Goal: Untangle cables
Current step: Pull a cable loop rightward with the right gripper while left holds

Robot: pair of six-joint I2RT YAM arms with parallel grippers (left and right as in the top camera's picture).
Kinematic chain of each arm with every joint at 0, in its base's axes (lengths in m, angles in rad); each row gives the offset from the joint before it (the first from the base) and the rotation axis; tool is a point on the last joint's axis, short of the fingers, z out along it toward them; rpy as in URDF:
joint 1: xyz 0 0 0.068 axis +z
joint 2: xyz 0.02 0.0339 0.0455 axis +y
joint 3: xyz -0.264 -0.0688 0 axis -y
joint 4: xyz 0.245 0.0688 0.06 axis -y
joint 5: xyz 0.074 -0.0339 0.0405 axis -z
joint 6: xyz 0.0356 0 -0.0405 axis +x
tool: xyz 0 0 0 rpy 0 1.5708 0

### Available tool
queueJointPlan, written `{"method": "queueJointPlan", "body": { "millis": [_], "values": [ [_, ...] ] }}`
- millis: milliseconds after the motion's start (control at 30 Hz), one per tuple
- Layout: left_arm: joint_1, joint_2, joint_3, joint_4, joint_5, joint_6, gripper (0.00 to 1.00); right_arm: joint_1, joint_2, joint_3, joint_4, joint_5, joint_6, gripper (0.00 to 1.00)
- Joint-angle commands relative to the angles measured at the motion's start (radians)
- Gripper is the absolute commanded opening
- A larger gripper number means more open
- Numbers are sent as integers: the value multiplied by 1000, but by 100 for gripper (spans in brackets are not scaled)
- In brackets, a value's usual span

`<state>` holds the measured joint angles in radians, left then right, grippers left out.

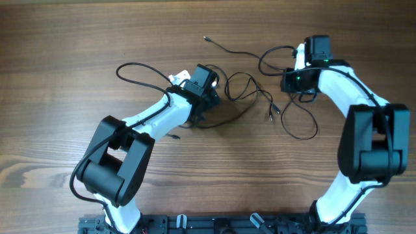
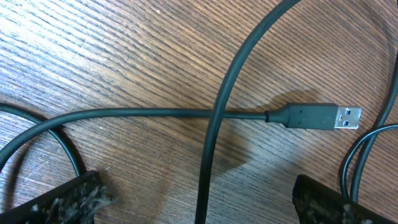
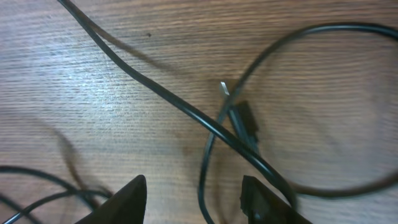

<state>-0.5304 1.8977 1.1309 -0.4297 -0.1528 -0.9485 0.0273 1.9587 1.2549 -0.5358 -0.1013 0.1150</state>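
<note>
Table (image 1: 65,39): wood-grained top; everything I work on lies on it.
My left arm (image 1: 153,117): it comes up from the near edge and bends in toward the middle, so my wrist hangs over the left part of the cords.
My right arm (image 1: 338,81): it comes up from the near edge on the other side and folds back, with my wrist over the right part of the cords.
Cables (image 1: 244,84): thin black cords lie loose on the table between and under my two wrists, as looping strands that cross each other. The loop that swings out to the left past my left arm is the arm's own cable. A loose one sags toward the near edge beside my right arm.
Left gripper (image 2: 199,208): released and holding nothing. My fingers (image 2: 62,199) are spread wide and low over the wood. One cord runs straight through the gap between them and crosses over a second cord that lies sideways.
Right gripper (image 3: 193,205): half open and closing, still holding nothing. A thin cord passes between the fingers (image 3: 127,199).
USB plug (image 2: 314,117): it lies flat on the table at the end of the sideways cord, just ahead of my left fingers, metal end out.
Small plug (image 3: 244,121): dark with a bright metal tip, lying right at a crossing of two cords ahead of my right fingers. I cannot tell which strand lies on top of it.
</note>
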Motion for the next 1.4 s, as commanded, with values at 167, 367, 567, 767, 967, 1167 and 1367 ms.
{"method": "queueJointPlan", "body": {
  "millis": [167,367,567,767,967,1167,1367],
  "values": [
    [-1,14,-18,-12,3,-2,100,22,119,-7,56,107,48,5],
    [-1,14,-18,-35,5,-2,100,-5,19,106,-18,-4,-9,4],
    [-1,14,-18,-36,5,-2,100,-173,-300,204,-51,69,-68,4],
    [-1,14,-18,-36,5,-2,100,-533,-346,204,3,253,-134,4],
    [-1,14,-18,-34,5,-2,100,-921,-346,204,213,251,-254,4],
    [-1,14,-18,-14,5,-2,100,-1017,-314,203,255,155,-516,4],
    [-1,14,-18,-11,5,-2,100,-1056,-298,203,282,470,-551,4]
  ]
}}
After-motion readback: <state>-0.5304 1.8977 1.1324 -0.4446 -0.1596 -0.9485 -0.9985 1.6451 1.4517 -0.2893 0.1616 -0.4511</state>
